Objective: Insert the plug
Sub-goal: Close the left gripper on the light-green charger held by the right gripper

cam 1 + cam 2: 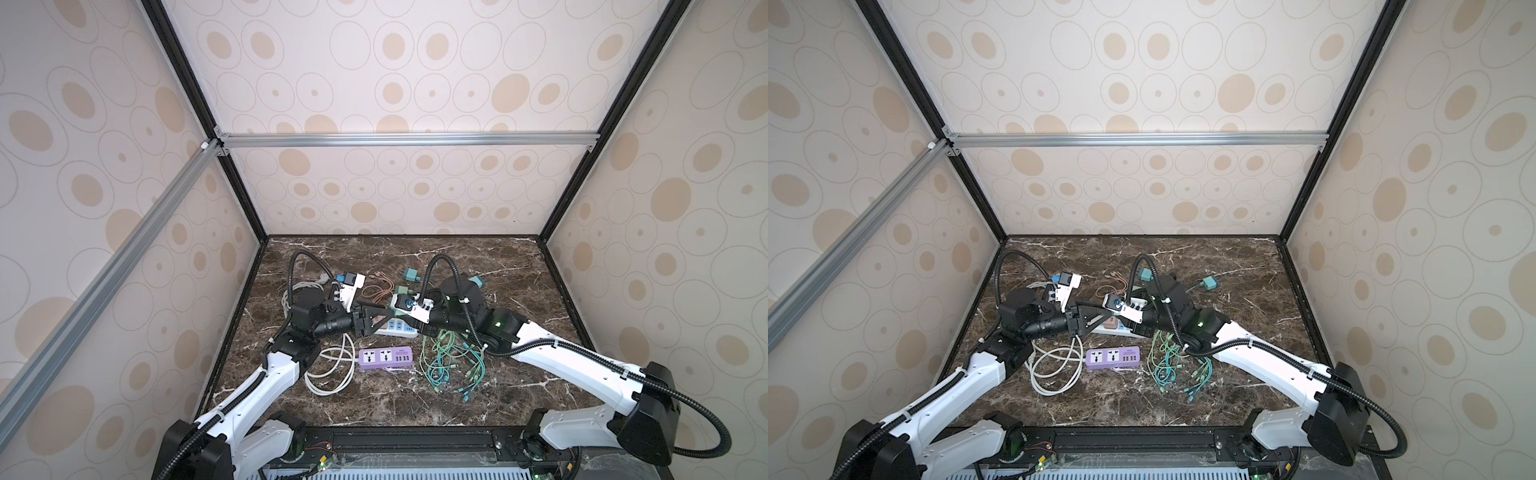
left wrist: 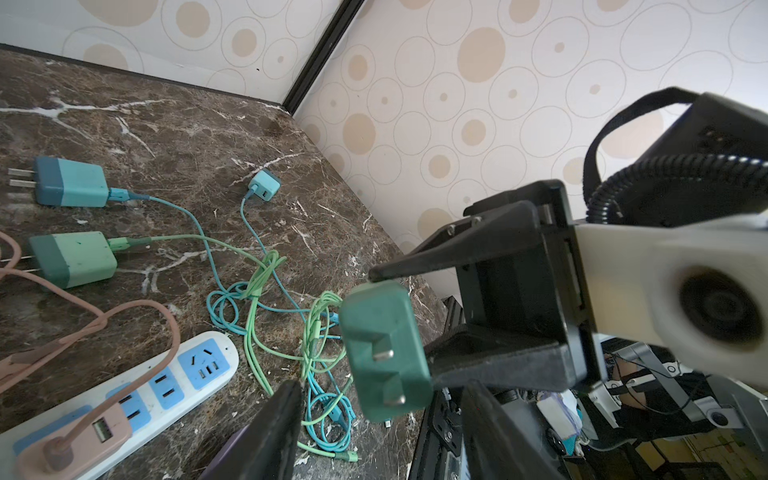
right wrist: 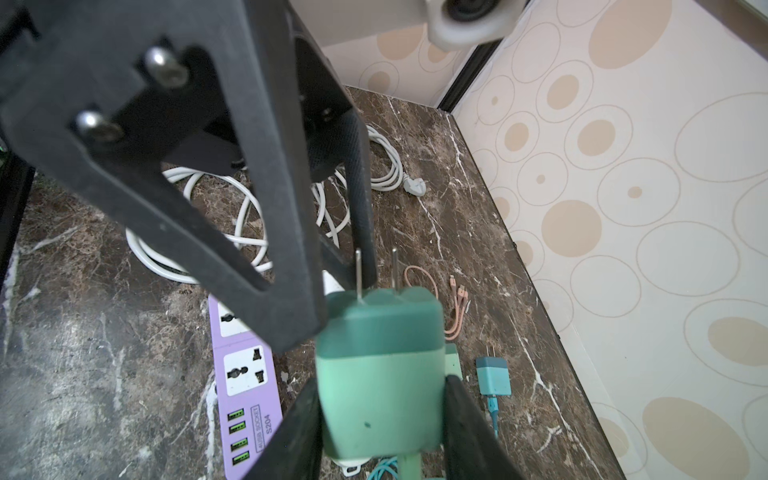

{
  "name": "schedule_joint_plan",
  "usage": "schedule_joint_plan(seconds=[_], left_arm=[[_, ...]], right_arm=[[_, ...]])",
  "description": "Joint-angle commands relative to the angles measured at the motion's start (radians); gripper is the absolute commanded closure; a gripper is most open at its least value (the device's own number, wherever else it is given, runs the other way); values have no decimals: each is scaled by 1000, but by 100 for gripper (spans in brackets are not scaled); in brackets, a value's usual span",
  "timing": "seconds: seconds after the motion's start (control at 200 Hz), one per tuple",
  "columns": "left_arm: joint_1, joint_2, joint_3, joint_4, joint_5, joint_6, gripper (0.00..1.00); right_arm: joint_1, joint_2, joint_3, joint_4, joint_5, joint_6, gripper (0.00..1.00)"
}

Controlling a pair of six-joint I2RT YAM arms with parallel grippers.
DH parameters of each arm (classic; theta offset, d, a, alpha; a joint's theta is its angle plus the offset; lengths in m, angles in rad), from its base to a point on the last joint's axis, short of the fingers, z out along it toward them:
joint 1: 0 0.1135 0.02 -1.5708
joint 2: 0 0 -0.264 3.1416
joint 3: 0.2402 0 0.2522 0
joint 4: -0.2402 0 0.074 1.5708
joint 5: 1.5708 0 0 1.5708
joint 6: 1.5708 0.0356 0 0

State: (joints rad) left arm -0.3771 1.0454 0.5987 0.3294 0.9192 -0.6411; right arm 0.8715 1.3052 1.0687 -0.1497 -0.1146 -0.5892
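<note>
The plug is a green charger block with a darker green face and two metal prongs. My right gripper is shut on its pale green body and holds it above the table, prongs pointing at the left arm. My left gripper is open, its fingers standing on either side of the plug's pronged end with a gap on each side. In both top views the two grippers meet mid-table, above the white power strip. A purple power strip lies nearer the front.
A pink charger sits in the white strip. Blue, green and small teal chargers lie on the marble. Tangled green and teal cables lie at the right, a white cable coil at the left.
</note>
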Motion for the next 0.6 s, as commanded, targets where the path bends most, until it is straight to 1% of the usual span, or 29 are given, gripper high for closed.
schedule_joint_plan(seconds=[0.0,0.065,0.205,0.33,0.42,0.53,0.595], left_arm=[[-6,5,47,34,24,-2,41],[-6,10,49,35,26,-4,44],[-6,8,46,45,24,-11,56],[-7,5,44,55,31,-18,63],[-8,4,41,63,35,-22,70],[-8,5,39,71,36,-27,77],[-8,8,39,77,37,-32,80]], right_arm=[[21,5,25,14,6,-26,81],[31,11,31,15,8,-31,81],[52,28,37,22,25,-47,82],[53,34,35,45,38,-45,81],[54,34,28,65,49,-36,81],[53,32,16,91,68,-23,79],[53,32,10,102,76,-10,74]])
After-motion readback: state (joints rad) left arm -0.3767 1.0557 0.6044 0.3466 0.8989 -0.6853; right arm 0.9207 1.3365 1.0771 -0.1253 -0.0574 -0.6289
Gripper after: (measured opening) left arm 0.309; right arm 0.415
